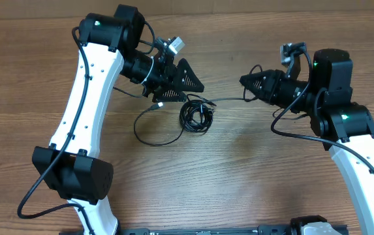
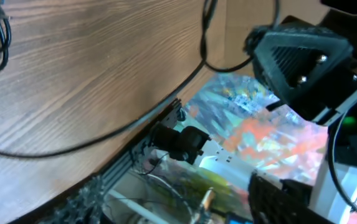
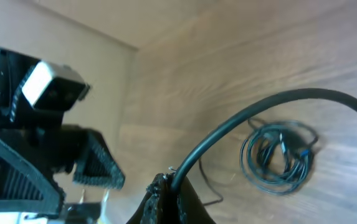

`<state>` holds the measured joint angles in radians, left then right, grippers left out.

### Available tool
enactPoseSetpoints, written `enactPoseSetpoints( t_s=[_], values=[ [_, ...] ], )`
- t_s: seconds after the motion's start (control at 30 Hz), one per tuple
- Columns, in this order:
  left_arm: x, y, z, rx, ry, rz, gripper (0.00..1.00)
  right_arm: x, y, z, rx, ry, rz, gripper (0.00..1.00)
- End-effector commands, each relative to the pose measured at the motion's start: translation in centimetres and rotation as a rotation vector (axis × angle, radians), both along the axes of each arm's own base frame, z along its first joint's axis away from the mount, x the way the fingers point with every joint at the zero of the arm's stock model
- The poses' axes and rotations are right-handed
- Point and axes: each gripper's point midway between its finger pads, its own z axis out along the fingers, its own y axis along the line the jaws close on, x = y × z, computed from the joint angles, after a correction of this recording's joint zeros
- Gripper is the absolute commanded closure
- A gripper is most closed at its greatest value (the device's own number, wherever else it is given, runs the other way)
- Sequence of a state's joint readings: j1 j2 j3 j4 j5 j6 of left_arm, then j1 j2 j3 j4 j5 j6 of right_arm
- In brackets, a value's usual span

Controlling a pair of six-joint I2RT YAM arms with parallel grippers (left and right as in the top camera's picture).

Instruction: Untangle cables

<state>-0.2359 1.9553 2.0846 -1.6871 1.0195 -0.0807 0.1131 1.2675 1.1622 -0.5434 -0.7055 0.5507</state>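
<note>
We see the cables [image 1: 196,116] lying as a small loose coil on the wooden surface [image 1: 239,176], just below the left gripper [image 1: 180,91] and between the two grippers, nearer the left one. One strand [image 1: 226,99] leaves the coil and runs to the right gripper [image 1: 247,88], which is pressed together on it. In the right wrist view this strand rises out of the closed tips and arches over towards the coil [image 3: 278,158]. The left gripper is spread wide and holds nothing. In its own wrist view the two fingers [image 2: 296,59] stand well apart at the bottom edge. A cord runs to the right gripper, seen at the upper right. A second loop [image 1: 151,134] swings out from the coil and lies flat below the left gripper.

We can make out only one plug end, and not how many cords the coil holds. In the left wrist view the coil is cut off by the top-left corner, and what lies past the surface edge is a blurred coloured sheen. The right gripper's own fingers are cut off by the bottom edge of its view.

A white-cased camera [image 1: 173,44] sits behind the left gripper. The right arm's thicker wire [image 1: 291,127] hangs behind the right gripper, apart from the cables.
</note>
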Motion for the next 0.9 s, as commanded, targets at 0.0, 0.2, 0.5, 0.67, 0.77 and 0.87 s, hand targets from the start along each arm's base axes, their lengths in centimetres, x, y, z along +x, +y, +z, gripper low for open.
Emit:
enactPoseSetpoints(
  t_s=[0.0,0.2,0.5,0.67,0.77,0.87],
  values=[
    [-0.5,-0.4,0.8,0.004,0.121,0.068,0.28,0.9,-0.3,2.2,-0.008,-0.089,-0.035,0.96],
    [-0.9,-0.3,-1.0,0.178,0.323,0.214,0.32,1.5,-0.2,3.3,0.064,-0.07,-0.076,0.96],
    [-1.9,-3.7,-1.1,0.261,0.569,0.364,0.24,1.6,-0.2,3.5,0.092,-0.049,-0.091,0.96],
    [1.1,-4.8,-1.7,0.274,0.541,0.518,0.26,1.4,0.2,3.5,0.092,-0.048,-0.08,0.96],
    [2.6,-4.1,-2.6,0.322,0.539,0.645,0.25,1.4,0.2,3.5,0.092,-0.048,-0.08,0.96],
    [3.4,-3.1,-3.5,0.381,0.536,0.745,0.24,1.4,0.2,3.4,0.092,-0.048,-0.08,0.96]
  ],
)
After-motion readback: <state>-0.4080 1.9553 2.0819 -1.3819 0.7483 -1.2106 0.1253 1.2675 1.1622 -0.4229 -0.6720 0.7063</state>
